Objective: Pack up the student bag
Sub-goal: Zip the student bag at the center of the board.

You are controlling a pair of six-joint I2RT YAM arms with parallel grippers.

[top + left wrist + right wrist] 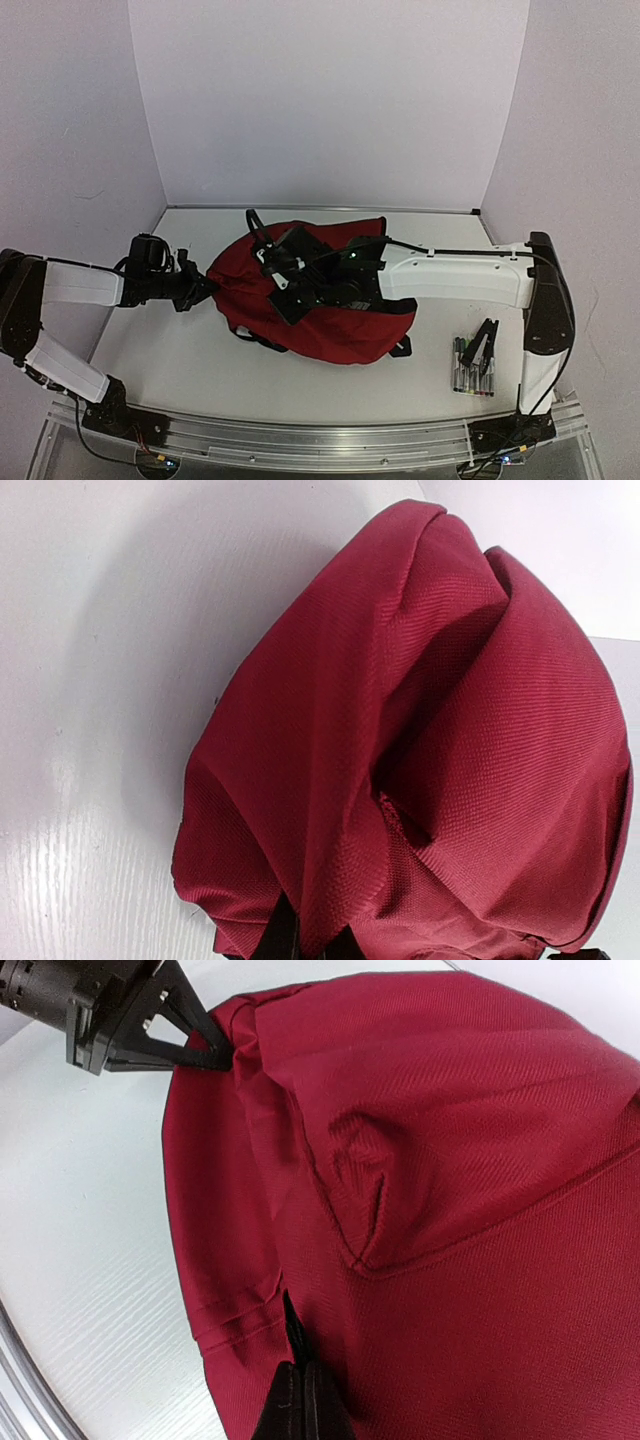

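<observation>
The student bag (340, 310), a dark-red backpack, lies in the middle of the table with black straps at its near edge. My left gripper (205, 288) is at its left edge, shut on a fold of red fabric (315, 900) with a dark finger (278, 938) on either side of it. It also shows in the right wrist view (215, 1055), pinching the bag's edge. My right gripper (282, 300) rests on top of the bag. Its jaws (300, 1385) are shut on a thin black tab (293, 1330) of the bag, which could be a zip pull.
Several markers (473, 368) lie in a row at the front right, with a black clip (486, 343) on top of them. A metal rail (320, 440) runs along the near edge. Walls close off the back and sides.
</observation>
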